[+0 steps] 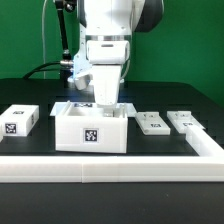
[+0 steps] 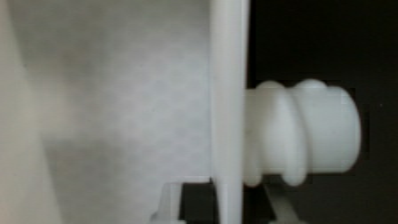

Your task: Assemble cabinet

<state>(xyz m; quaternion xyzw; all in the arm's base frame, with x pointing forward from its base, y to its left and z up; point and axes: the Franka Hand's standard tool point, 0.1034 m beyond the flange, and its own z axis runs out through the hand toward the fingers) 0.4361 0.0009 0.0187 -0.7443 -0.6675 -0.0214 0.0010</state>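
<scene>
The cabinet body (image 1: 92, 135), an open white box with a tag on its front, stands mid-table. My gripper (image 1: 104, 100) reaches down into it at its back wall. In the wrist view a thin white wall (image 2: 228, 100) of the body runs edge-on between my fingers (image 2: 199, 208), and my gripper (image 2: 228, 208) looks shut on it. A ribbed white peg (image 2: 302, 130) sticks out beside that wall. Two flat tagged panels (image 1: 152, 123) (image 1: 185, 121) lie at the exterior view's right. A small tagged white block (image 1: 20, 122) lies at its left.
A white L-shaped rail (image 1: 110, 165) runs along the front and up the exterior view's right side (image 1: 207, 143). A tagged white piece (image 1: 72, 104) shows just behind the body. Cables hang behind the arm.
</scene>
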